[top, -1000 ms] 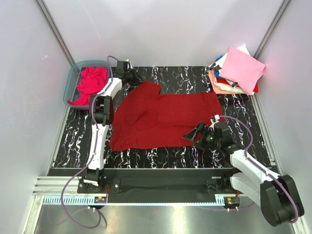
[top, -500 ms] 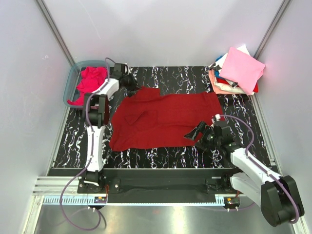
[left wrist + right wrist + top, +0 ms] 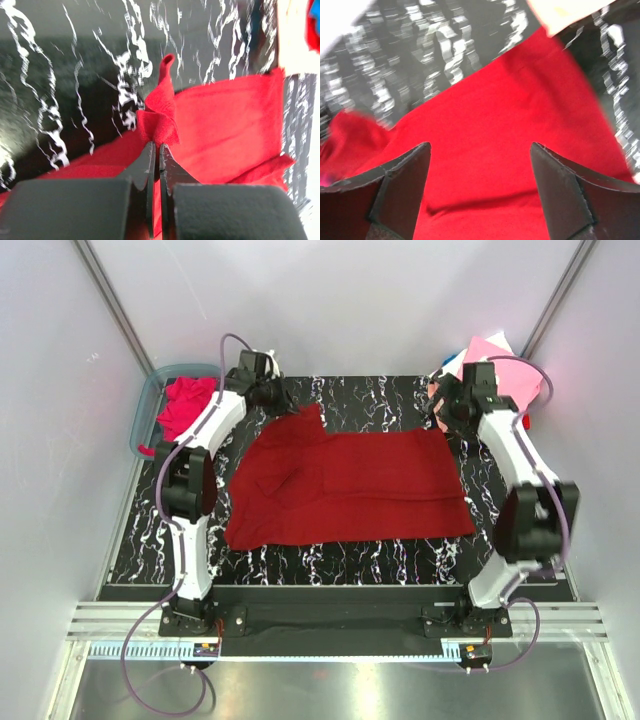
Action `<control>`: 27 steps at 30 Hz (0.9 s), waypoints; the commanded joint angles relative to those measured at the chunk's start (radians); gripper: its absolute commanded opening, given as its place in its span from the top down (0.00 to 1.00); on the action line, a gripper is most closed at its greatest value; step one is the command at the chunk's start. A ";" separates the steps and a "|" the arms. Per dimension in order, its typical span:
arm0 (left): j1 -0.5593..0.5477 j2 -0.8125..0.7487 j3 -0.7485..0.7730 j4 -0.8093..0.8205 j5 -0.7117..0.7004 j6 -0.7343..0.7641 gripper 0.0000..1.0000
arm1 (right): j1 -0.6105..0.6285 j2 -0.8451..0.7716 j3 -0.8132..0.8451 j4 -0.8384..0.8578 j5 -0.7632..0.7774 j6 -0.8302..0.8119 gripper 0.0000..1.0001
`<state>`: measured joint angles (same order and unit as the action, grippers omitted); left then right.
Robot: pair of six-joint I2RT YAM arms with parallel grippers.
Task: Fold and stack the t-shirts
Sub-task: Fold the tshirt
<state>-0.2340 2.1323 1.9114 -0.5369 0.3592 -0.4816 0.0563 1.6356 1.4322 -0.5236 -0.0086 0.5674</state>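
Note:
A dark crimson t-shirt [image 3: 340, 485] lies spread on the black marbled table [image 3: 380, 400]. My left gripper [image 3: 282, 400] is at the shirt's far left corner. In the left wrist view the left gripper [image 3: 155, 146] is shut on a bunched fold of the red cloth [image 3: 160, 120]. My right gripper [image 3: 448, 418] hovers open over the shirt's far right corner, beside the stack of folded shirts [image 3: 505, 365]. In the right wrist view the right gripper [image 3: 480, 150] is empty above the red cloth [image 3: 485, 135]. A magenta-pink shirt [image 3: 185, 405] lies in the tub.
The translucent blue-grey tub [image 3: 145, 410] stands at the far left corner. The folded stack at the far right is partly hidden by my right arm. Pale walls close in both sides and the back. Bare table shows along the front edge.
My right arm swung from the shirt's near right edge up to its far right corner by the stack. The shirt's near right corner now lies flat. The left gripper shifted slightly with the cloth.

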 commanded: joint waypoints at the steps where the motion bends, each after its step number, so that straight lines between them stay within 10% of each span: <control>1: -0.018 -0.034 -0.043 -0.038 -0.035 0.044 1.00 | -0.024 0.207 0.207 -0.234 0.036 -0.090 0.15; 9: -0.037 -0.049 -0.106 -0.034 -0.031 0.061 1.00 | -0.029 0.591 0.584 -0.378 0.051 -0.112 0.18; 27: -0.048 -0.081 -0.141 -0.032 -0.025 0.077 1.00 | -0.050 0.909 0.876 -0.440 0.222 -0.155 0.31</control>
<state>-0.2787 2.1178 1.7756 -0.5827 0.3393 -0.4221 0.0158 2.5023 2.2471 -0.9543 0.1650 0.4324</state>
